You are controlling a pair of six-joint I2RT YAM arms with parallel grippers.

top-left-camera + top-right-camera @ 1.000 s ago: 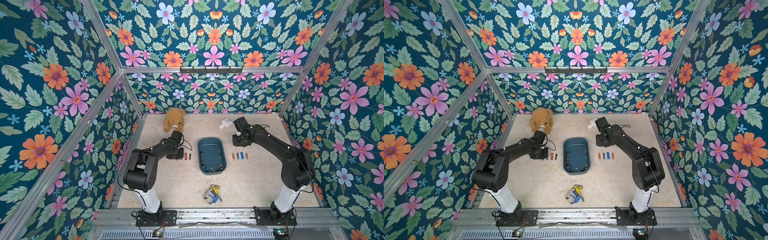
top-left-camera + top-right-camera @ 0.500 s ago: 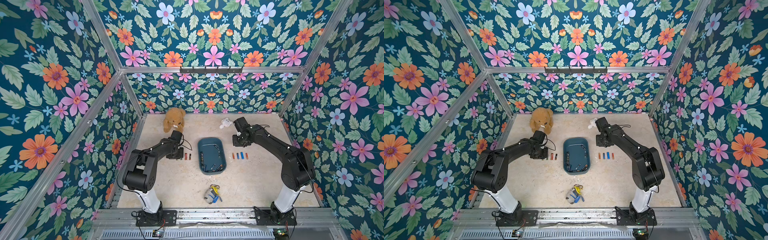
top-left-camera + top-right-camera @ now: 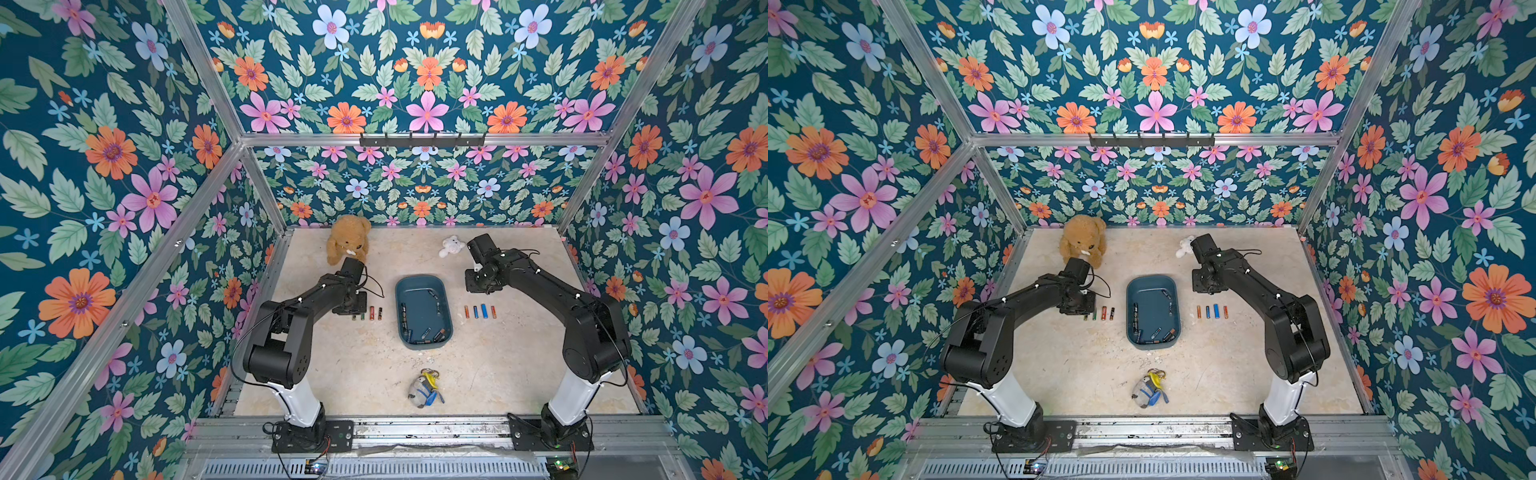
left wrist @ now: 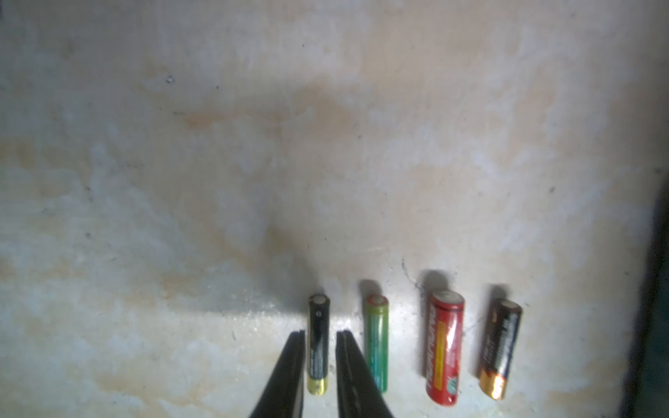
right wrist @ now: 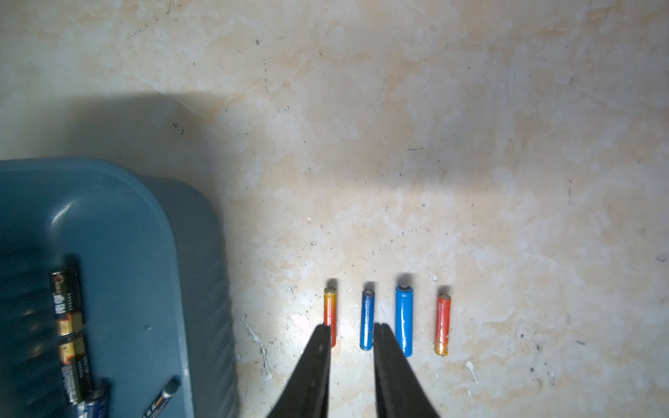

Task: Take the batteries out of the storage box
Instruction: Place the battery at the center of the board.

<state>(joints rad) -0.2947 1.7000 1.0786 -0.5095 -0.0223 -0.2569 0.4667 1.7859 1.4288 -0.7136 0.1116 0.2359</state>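
Storage box [image 3: 419, 278] ctr; 4 batteries [image 3: 372, 312] L of it, 4 R, rest inside

We see beige marbled table [image 3: 353, 365]: storage box [image 3: 420, 318], four batteries [image 3: 371, 312] per side, teddy bear [image 3: 348, 243], white plush [image 3: 451, 246], keychain toy [image 3: 423, 389].

Storage box [image 5: 126, 231] cut off in right wrist view (batteries [image 3: 428, 334] uncountable in top view).

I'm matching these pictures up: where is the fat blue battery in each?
In a top view: fat blue battery, third from the storage box.
In a top view: the battery, same place.
Left wrist: not in it.
Right wrist: the battery, third from the box.
Landmark: the storage box.
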